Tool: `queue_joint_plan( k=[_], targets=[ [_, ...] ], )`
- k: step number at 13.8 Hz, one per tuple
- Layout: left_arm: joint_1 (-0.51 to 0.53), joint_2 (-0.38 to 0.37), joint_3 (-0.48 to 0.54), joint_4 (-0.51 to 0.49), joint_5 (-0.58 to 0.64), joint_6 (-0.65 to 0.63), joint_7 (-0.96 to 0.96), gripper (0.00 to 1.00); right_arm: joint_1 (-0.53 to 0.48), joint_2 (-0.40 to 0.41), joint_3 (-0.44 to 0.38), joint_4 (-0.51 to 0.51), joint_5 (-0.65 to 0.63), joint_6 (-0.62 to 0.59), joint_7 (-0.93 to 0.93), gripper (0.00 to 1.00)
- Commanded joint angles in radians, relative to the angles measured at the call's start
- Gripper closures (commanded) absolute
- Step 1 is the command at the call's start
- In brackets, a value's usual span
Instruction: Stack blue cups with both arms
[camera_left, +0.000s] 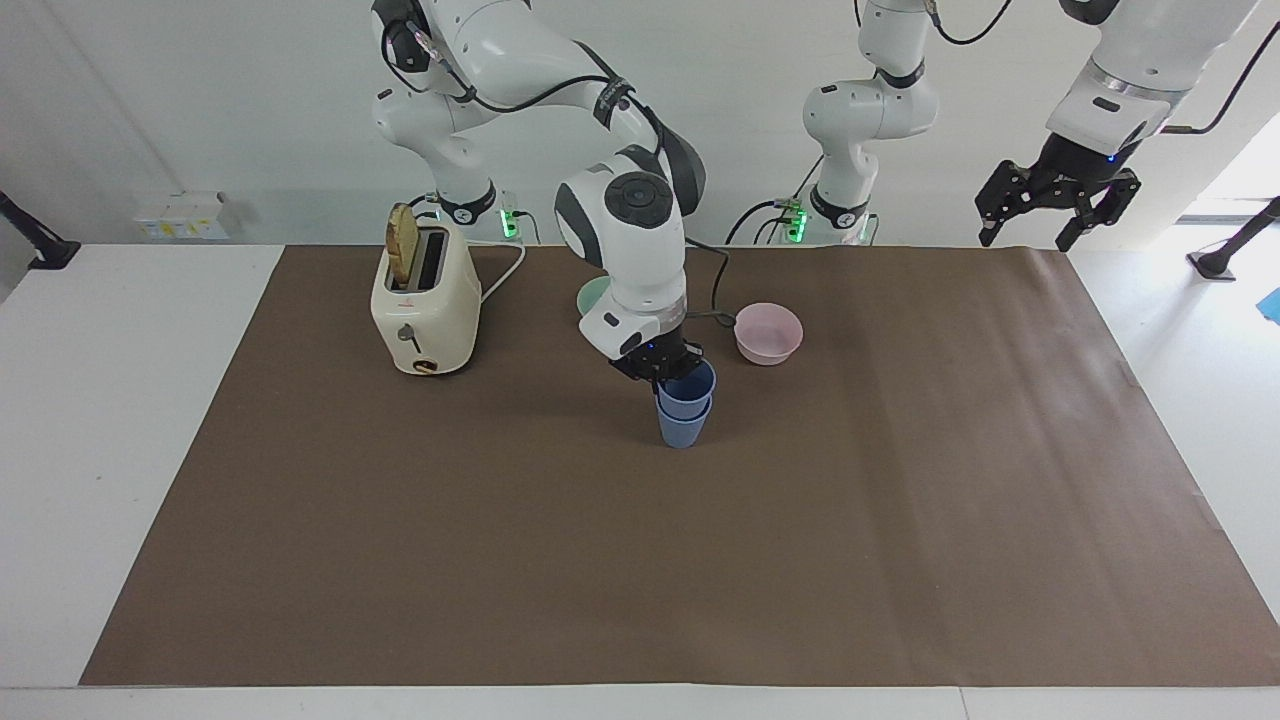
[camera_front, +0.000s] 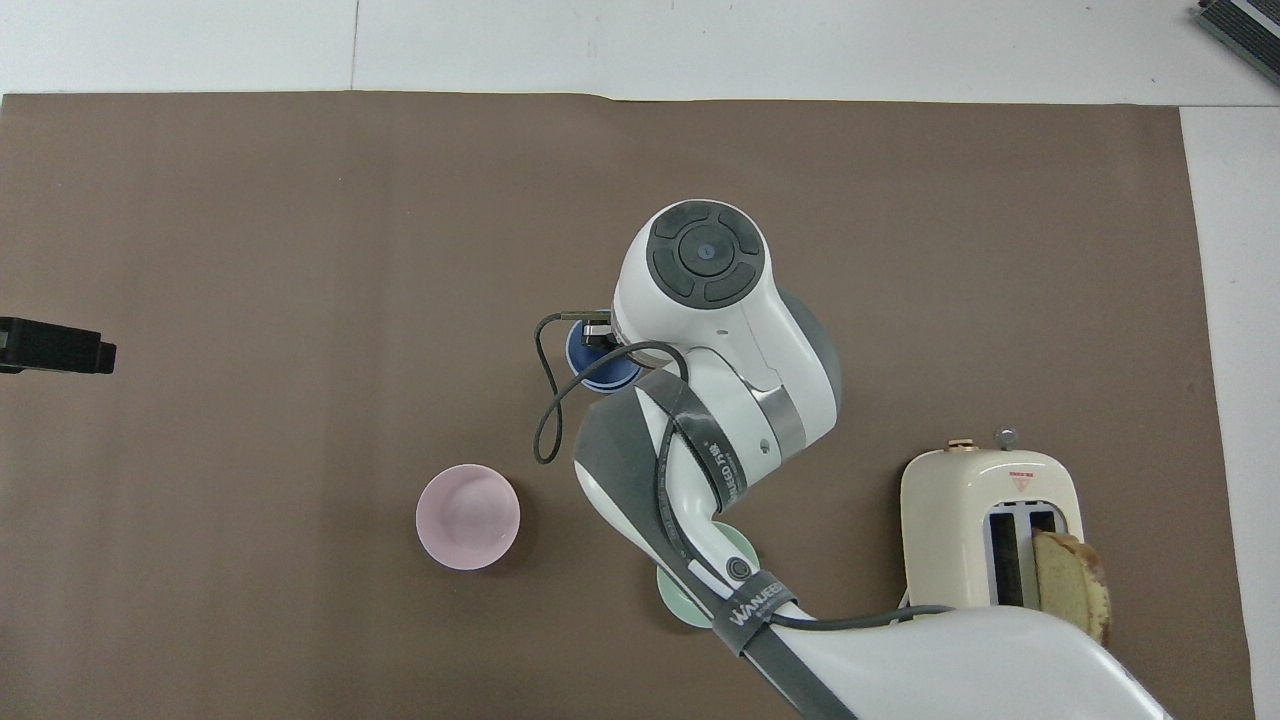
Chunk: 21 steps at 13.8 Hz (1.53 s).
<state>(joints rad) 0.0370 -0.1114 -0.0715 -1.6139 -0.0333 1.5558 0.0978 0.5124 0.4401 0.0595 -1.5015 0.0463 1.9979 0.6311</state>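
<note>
Two blue cups stand nested on the brown mat (camera_left: 500, 550) near the table's middle. The upper cup (camera_left: 690, 385) sits deep inside the lower cup (camera_left: 683, 430), and only the upper rim band shows. My right gripper (camera_left: 665, 372) is down at the upper cup's rim, on the side nearer to the toaster. In the overhead view the right arm's wrist covers that gripper, and only a part of the blue cups (camera_front: 590, 372) shows beside it. My left gripper (camera_left: 1028, 235) waits open and empty, raised over the mat's corner at the left arm's end.
A pale pink bowl (camera_left: 768, 332) sits beside the cups, slightly nearer to the robots. A mint-green bowl (camera_left: 592, 296) is partly hidden by the right arm. A cream toaster (camera_left: 425, 305) with a bread slice (camera_left: 403, 245) stands toward the right arm's end.
</note>
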Motion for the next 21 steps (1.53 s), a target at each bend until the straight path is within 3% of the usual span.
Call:
queue_joint_plan(
  k=[1,4,5,6,11,15,21],
  targets=[
    [0.007,0.006,-0.004,0.022,-0.008,-0.025,-0.009,0.00,-0.003,-0.011,0.005,-0.017,-0.016,0.024,0.016,0.54],
    [0.007,0.006,-0.004,0.022,-0.008,-0.025,-0.009,0.00,-0.005,-0.011,0.005,-0.011,-0.013,0.025,0.016,0.36],
    [0.007,0.006,-0.004,0.022,-0.008,-0.023,-0.009,0.00,-0.006,-0.011,0.005,-0.008,-0.017,0.024,0.016,0.14],
    [0.007,0.006,-0.004,0.022,-0.008,-0.023,-0.009,0.00,-0.006,-0.011,0.005,-0.008,-0.020,0.024,0.015,0.00],
    [0.007,0.006,-0.004,0.022,-0.008,-0.023,-0.009,0.00,-0.072,-0.032,-0.007,0.039,-0.048,-0.023,-0.005,0.00],
    [0.007,0.006,-0.004,0.022,-0.008,-0.025,-0.009,0.00,-0.179,-0.066,-0.003,0.122,-0.051,-0.186,-0.148,0.00],
    [0.007,0.006,-0.004,0.022,-0.008,-0.025,-0.009,0.00,-0.305,-0.164,-0.010,0.124,-0.054,-0.293,-0.376,0.00]
  ],
)
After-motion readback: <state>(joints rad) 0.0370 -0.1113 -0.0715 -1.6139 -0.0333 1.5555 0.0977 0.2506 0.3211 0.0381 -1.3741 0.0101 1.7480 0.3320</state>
